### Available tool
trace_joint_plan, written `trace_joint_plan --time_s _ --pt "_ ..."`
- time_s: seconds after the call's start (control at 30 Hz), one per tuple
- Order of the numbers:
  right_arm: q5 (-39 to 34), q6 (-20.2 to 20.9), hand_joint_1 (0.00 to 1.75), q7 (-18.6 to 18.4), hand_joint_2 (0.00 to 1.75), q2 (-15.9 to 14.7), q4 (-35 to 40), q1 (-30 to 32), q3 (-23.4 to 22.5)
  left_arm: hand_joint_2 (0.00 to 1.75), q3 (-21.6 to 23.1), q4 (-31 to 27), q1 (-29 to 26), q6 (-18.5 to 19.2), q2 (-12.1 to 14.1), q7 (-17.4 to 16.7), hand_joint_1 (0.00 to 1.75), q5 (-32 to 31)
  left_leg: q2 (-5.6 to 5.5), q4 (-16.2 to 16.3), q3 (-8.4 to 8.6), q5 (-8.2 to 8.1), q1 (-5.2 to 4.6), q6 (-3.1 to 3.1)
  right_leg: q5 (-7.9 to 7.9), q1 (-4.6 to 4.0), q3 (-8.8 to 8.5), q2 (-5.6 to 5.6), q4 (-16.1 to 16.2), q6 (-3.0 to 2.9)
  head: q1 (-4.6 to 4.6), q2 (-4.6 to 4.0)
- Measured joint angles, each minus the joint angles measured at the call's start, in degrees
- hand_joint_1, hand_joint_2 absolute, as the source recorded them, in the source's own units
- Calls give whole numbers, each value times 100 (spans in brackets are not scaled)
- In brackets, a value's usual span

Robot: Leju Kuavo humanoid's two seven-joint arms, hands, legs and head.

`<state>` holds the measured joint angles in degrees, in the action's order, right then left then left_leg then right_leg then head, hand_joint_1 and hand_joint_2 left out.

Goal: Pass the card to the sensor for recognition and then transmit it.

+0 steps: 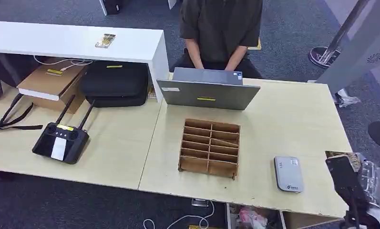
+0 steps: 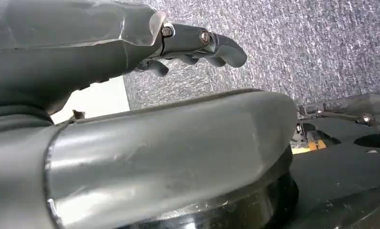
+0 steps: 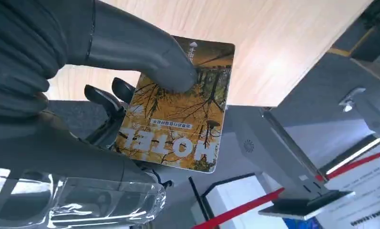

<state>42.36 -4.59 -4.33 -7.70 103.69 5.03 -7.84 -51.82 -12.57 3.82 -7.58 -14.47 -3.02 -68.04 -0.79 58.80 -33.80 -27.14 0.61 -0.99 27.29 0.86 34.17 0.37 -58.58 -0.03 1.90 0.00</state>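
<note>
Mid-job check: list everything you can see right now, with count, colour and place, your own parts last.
card: one, yellow-orange with HOTEL printed on it, in the right hand
sensor: one, grey, on the table near its right front edge
wooden organiser: one, brown, table middle
laptop: one, grey, behind the organiser
person: one, dark shirt, seated behind the laptop
remote controller: one, black, table left
black case: one, under the white shelf
cardboard box: one, brown, beside the case
second card: one, yellowish, on the shelf
left hand: grey, over carpet, holding nothing
right hand: grey, pinching the card
</note>
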Motion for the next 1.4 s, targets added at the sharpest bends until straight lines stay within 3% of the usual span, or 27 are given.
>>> trace_joint_plan --time_s 0.27,0.67,1.4 --pt "120 -348 175 151 175 267 -265 -384 -18 0 15 0 9 57 -18 -2 0 -118 5 -1 2 1 0 -1 -1 0 -3 5 -2 -1 -2 0" --pt "208 -206 175 88 175 713 -1302 -1436 603 0 98 0 46 146 -35 -66 0 -206 1 -1 2 5 1 -5 -1 -1 -3 4 -5 -2 0 0" --pt "157 28 175 64 175 890 -2874 -2920 1423 0 312 0 76 192 -46 -173 0 -328 1 0 -1 6 1 -5 -1 -1 -1 3 -6 -1 -2 0"
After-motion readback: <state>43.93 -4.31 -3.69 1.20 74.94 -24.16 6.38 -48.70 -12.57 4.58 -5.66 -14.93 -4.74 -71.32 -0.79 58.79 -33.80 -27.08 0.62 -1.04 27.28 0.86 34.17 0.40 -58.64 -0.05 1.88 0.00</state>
